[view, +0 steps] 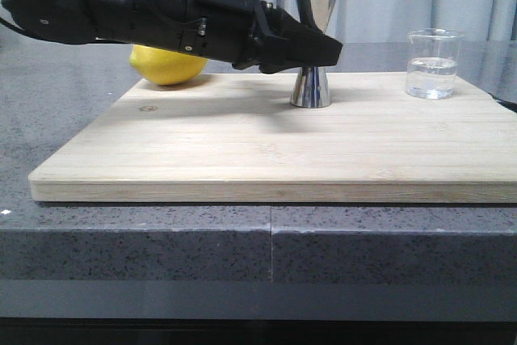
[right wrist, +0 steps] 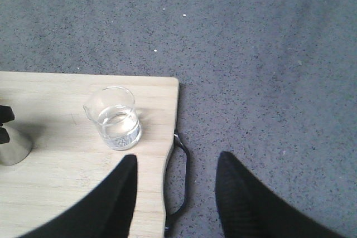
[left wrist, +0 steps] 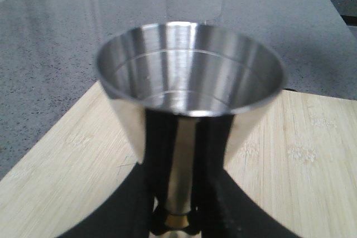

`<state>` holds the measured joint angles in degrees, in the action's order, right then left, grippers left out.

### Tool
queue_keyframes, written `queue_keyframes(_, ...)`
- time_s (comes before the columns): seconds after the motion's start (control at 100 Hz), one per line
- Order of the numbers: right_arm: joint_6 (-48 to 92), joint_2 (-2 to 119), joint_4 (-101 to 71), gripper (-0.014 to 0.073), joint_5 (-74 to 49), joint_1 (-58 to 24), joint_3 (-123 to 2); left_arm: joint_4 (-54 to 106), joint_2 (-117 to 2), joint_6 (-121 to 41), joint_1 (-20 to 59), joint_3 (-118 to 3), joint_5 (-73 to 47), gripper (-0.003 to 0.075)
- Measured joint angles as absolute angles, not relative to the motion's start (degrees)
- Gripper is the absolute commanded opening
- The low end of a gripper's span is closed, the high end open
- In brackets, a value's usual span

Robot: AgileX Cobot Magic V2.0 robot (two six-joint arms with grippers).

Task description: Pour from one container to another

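Front view: my left claw (view: 319, 52) is clamped on the waist of the jigger (view: 313, 38), which stands upright on the bamboo board (view: 275, 147), base flat on the wood, near the board's far edge. Left wrist view looks straight into the jigger's (left wrist: 189, 90) upper cone: bare steel inside with faint fill lines, no liquid visible. Below it the gold band at the waist sits between my black fingers (left wrist: 220, 193), one on each side, touching the stem. The beaker (view: 435, 64) is on the same board, at its far right corner, well apart from the jigger and upright. It holds clear liquid, roughly the lower half. Right wrist view shows the beaker (right wrist: 113, 117) from above: liquid in the bottom, pouring lip on the rim, just beside the board's edge. My right claw (right wrist: 175, 193) hangs above the board's edge near the beaker, fingers half open, holding nothing, not touching the glass. A black handle (right wrist: 181, 179) runs along that board edge. A lemon (view: 168, 65) lies behind my left arm at the board's far left. The board rests on a grey speckled worktop (view: 161, 248).
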<state>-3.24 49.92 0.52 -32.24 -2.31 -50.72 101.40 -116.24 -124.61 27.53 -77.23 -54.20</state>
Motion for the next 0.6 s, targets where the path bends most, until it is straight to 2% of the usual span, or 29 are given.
queue_keyframes(0.25,-3.2,49.9,0.8,0.0297,-30.3,-2.3,-49.2,101.4,-116.4,-124.6,27.5,-77.3,-57.0,-0.0021)
queue_keyframes(0.6,-3.1,49.9,1.6,0.0297,-18.5,-2.3,-39.4,101.3,-116.3,-123.4,27.5,-77.3,-58.0,-0.0021)
